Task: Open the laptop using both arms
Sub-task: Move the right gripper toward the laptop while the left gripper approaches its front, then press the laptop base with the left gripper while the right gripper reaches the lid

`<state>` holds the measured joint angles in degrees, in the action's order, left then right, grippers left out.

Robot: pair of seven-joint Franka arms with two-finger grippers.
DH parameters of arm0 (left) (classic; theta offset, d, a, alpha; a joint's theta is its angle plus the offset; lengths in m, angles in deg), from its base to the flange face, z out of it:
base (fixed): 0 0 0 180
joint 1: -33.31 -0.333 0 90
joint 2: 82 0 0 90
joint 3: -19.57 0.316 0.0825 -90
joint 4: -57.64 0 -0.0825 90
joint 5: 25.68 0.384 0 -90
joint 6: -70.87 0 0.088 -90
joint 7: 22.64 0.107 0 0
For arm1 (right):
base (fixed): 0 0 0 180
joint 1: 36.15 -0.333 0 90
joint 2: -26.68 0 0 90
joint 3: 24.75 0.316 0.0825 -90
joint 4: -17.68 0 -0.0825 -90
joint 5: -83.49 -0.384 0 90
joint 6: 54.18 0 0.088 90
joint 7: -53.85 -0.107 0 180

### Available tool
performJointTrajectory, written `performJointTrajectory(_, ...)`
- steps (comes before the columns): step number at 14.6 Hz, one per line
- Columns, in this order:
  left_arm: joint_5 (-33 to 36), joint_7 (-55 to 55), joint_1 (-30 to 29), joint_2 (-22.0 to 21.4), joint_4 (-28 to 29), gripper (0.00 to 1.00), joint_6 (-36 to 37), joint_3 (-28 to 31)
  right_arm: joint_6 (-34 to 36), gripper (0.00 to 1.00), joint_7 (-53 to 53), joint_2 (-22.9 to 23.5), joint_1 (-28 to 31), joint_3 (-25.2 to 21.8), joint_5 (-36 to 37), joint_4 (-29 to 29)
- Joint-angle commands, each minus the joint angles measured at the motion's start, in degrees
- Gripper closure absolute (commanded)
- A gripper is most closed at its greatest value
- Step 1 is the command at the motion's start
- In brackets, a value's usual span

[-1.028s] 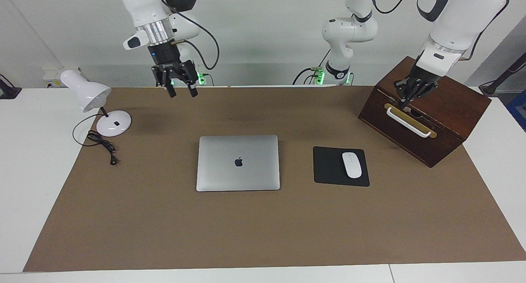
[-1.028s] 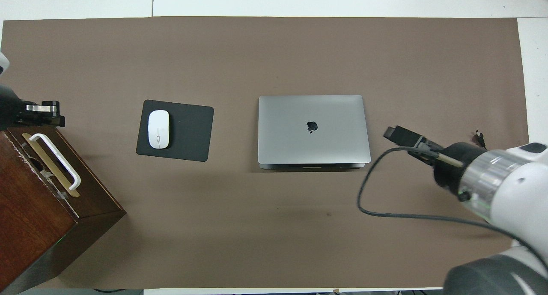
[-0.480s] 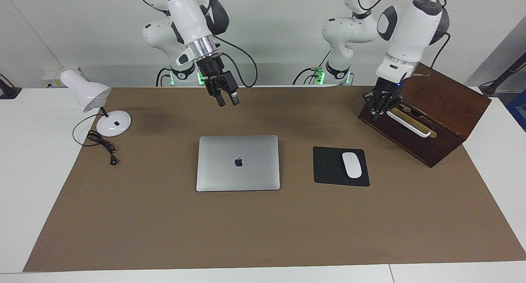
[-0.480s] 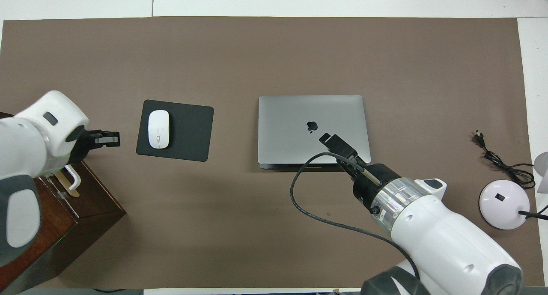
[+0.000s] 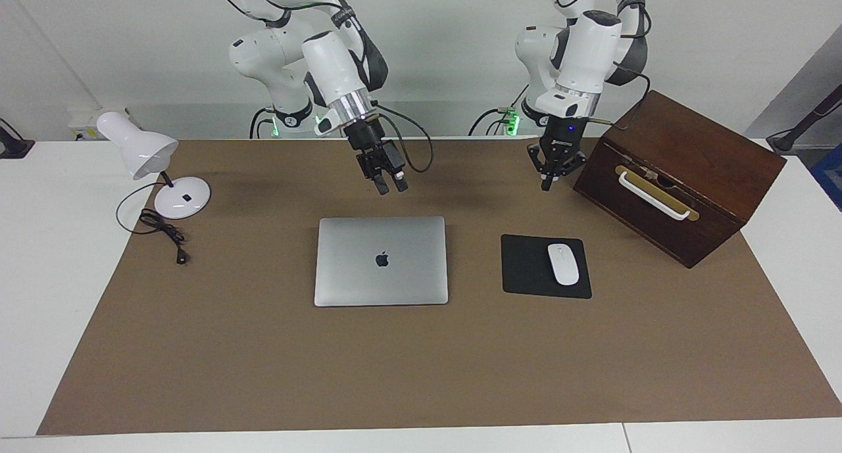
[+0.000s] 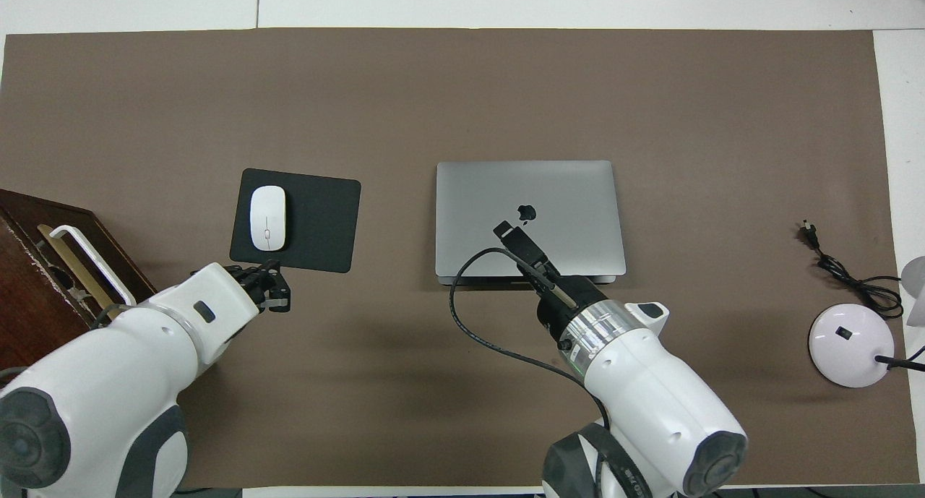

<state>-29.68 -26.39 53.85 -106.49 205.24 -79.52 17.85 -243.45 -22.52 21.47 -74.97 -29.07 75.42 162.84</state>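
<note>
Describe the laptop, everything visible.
The laptop is a thin silver-grey metal rectangle with a dark apple logo centred on its lid. It is slightly ajar and lies flat on the brown mat, mid-table, beside the mouse pad, which lies toward the left arm's end. Nothing touches it but the mat.

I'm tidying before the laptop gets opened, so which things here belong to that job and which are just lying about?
Job: thin silver-grey metal laptop, slightly ajar; left hand; right hand.

Lying about: black mouse pad, white mouse, brown wooden box, white desk lamp.
</note>
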Motion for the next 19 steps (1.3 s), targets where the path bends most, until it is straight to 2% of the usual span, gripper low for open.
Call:
performJointTrajectory(1,-0.8,0.3,4.5,-1.7,5.8,1.00,-8.8,0.8,-6.8,0.02,-1.0,5.2,-1.2,-0.2,-1.2,0.1)
performJointTrajectory(3,-0.8,0.3,7.1,-1.1,6.5,1.00,-11.0,0.8,-11.2,0.02,-1.1,7.3,-1.3,-0.2,-1.2,1.7)
performJointTrajectory(5,-0.9,0.0,9.1,0.7,8.1,1.00,-16.6,0.8,-11.2,0.02,-1.2,7.2,-1.2,-0.2,-1.2,2.8)
performJointTrajectory(11,-0.9,-5.2,17.5,12.2,9.5,1.00,-32.0,0.9,-11.2,0.01,-4.4,3.6,-3.5,-0.2,-1.2,10.3)
performJointTrajectory(13,-0.9,-5.3,19.4,16.2,9.5,1.00,-37.7,0.9,-11.3,0.01,-4.4,3.4,-3.5,-0.2,-1.2,11.1)
performJointTrajectory(16,-0.9,-5.3,20.8,19.4,9.3,1.00,-41.4,0.9,-11.2,0.01,-4.2,3.3,-3.2,-0.2,-1.2,11.5)
performJointTrajectory(19,-0.9,-5.0,22.0,24.3,9.1,1.00,-49.4,0.9,-11.2,0.01,-3.6,3.7,-2.2,-0.3,-1.2,11.3)
